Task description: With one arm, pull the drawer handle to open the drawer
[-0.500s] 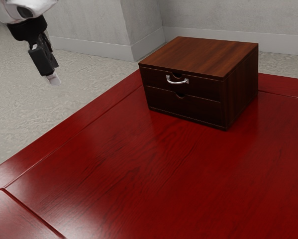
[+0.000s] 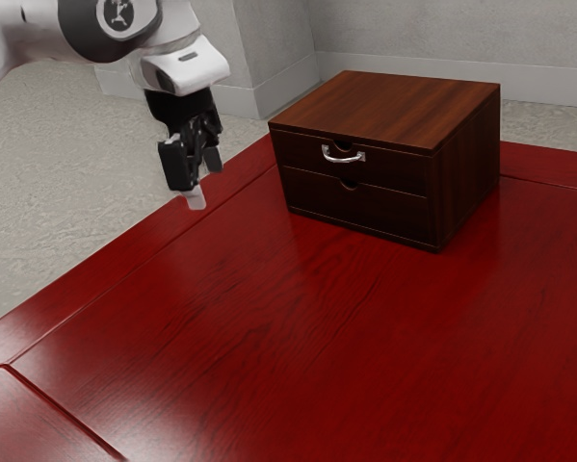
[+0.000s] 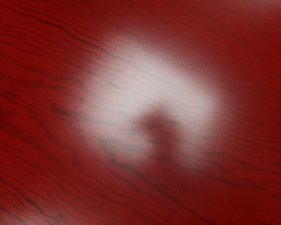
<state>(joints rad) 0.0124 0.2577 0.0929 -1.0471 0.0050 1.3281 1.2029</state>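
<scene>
Over the red table (image 2: 269, 337) the gripper (image 2: 196, 195) hangs at the exterior view's left, well apart from the handle (image 2: 343, 154); its grip I cannot tell. Approach step: next, line up with it.

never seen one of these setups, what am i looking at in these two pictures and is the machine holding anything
The machine is a robot arm in a computer simulation. The exterior view comes from a camera at its side. There the arm hangs over a glossy red table, toward the exterior view's left, and I see nothing carried. On the table stands a small dark wooden chest with two drawers, both looking shut. The upper drawer has a silver handle, which the arm is meant to pull; the arm is well apart from it. The wrist view comes from a camera on the arm's hand, looking down at the same table, with a bright glare patch on the wood.
</scene>
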